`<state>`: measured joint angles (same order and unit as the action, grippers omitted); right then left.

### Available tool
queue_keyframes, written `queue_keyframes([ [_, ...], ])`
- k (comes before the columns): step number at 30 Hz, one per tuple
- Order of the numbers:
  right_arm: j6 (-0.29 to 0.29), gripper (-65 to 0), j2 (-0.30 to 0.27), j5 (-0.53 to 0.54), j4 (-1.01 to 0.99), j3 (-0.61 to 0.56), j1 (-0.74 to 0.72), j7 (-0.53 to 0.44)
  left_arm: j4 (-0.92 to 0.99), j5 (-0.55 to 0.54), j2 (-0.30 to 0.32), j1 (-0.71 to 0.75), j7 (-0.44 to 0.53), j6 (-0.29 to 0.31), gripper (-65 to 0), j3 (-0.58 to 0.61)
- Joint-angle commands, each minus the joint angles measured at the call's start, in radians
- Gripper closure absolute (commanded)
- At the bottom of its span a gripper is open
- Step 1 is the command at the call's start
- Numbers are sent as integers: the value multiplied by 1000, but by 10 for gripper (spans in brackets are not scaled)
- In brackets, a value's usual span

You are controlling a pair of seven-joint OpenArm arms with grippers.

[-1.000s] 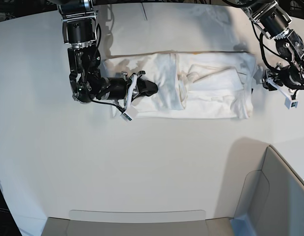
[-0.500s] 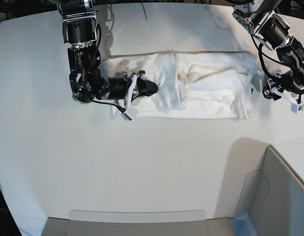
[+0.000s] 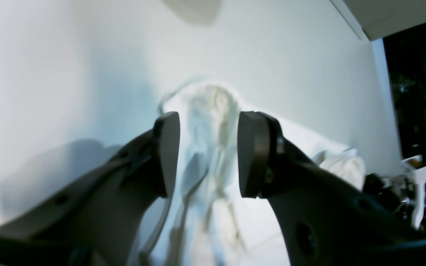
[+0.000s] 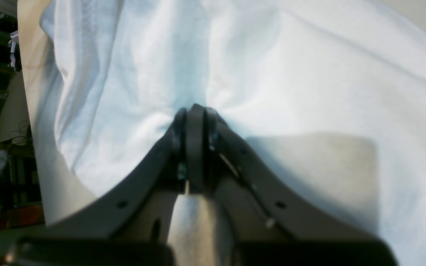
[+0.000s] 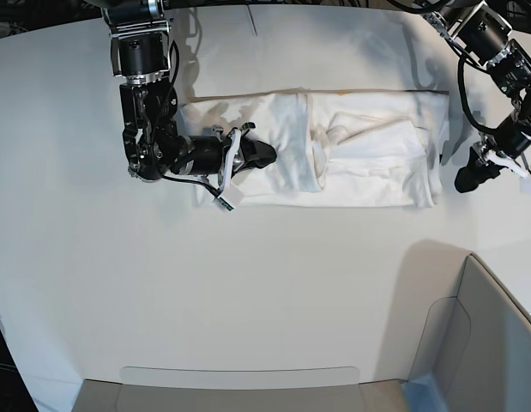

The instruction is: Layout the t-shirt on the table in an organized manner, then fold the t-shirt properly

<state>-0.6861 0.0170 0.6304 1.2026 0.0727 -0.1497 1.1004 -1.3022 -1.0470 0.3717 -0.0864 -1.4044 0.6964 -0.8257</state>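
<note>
I see the t-shirt (image 5: 334,150) lying folded into a long band across the far half of the table (image 5: 248,292), well back from the near edge. My right gripper (image 5: 263,154) is shut above the shirt's left portion in the base view. My left gripper (image 5: 468,178) sits off the shirt, just beside its right end, over bare table. A bin panel (image 5: 479,343) stands at the near right corner.

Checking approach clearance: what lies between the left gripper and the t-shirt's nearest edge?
Only bare table. In the base view the left gripper sits just off the t-shirt, a narrow strip of white tabletop between them.
</note>
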Motion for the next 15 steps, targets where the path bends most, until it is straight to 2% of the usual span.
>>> queue_keyframes([
  [1,-12,0,-10,-100,-2,-1,-4,59,-15,-22,22,7,8,2,-249,29],
  [6,-12,0,-12,-100,-2,-1,-4,59,-18,-22,23,64,8,2,-249,144],
  [12,-12,0,-12,-100,-2,-1,2,59,-18,-22,39,86,8,2,-253,150],
  [15,-12,0,-12,-100,-2,-1,8,59,-18,-22,39,86,8,2,-277,147],
])
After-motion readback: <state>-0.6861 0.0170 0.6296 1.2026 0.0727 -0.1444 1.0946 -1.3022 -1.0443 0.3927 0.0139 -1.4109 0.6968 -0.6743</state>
